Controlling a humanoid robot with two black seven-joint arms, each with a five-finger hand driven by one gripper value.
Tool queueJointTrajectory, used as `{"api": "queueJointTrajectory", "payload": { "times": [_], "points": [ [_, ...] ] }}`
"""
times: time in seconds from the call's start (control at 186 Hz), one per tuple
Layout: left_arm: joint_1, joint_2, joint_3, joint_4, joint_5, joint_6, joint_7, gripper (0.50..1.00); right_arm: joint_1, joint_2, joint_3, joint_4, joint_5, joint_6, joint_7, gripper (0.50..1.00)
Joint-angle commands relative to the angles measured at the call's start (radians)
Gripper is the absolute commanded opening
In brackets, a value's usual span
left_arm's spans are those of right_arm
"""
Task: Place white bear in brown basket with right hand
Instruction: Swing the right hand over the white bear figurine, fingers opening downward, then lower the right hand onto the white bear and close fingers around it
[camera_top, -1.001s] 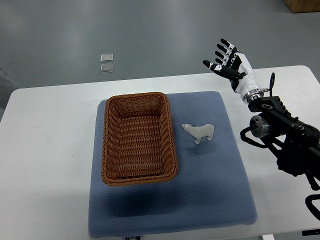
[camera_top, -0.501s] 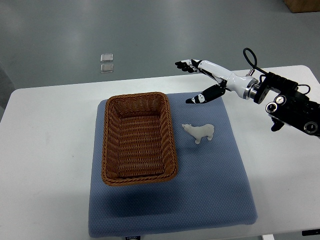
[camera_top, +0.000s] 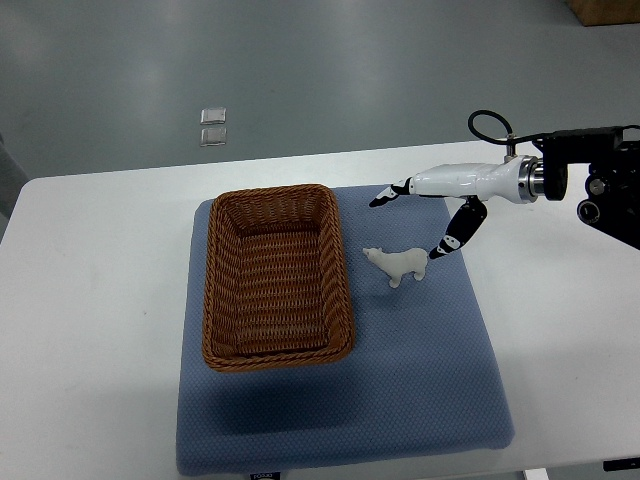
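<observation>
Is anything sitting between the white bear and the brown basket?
Nothing visible. Only bare blue mat lies between the white bear and the brown basket. The right hand, open, hovers beside the bear.

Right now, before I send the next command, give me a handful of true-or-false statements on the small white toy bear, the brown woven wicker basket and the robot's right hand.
1. The small white toy bear lies inside the brown woven wicker basket. False: it stands on the blue padded mat, to the right of the basket.
2. The basket holds nothing. True.
3. The right hand is shut on the bear. False: its fingers are spread and hold nothing; the hand is above and just right of the bear.
4. The right arm comes in from the picture's right edge. True.
5. The left hand is working beside the basket. False: no left hand is in view.
6. The basket sits on the mat. True.
</observation>
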Motion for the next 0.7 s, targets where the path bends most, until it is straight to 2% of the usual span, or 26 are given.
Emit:
{"api": "queueJointTrajectory", "payload": {
  "times": [0.0,0.172,0.334,0.694],
  "points": [
    [0.000,0.000,0.001,0.001,0.000,0.000,0.000,1.000,-0.008,0.004,-0.006,0.002,0.001,-0.001,-0.007,0.917],
    [0.000,0.000,0.001,0.000,0.000,0.000,0.000,1.000,-0.025,0.040,-0.006,-0.008,0.001,-0.004,-0.010,0.917],
    [0.000,0.000,0.001,0.000,0.000,0.001,0.000,1.000,-0.047,0.086,-0.003,-0.060,-0.002,-0.033,-0.053,0.913],
    [0.000,0.000,0.001,0.000,0.000,0.000,0.000,1.000,-0.091,0.103,-0.006,-0.100,-0.006,-0.077,-0.055,0.901]
  ]
}}
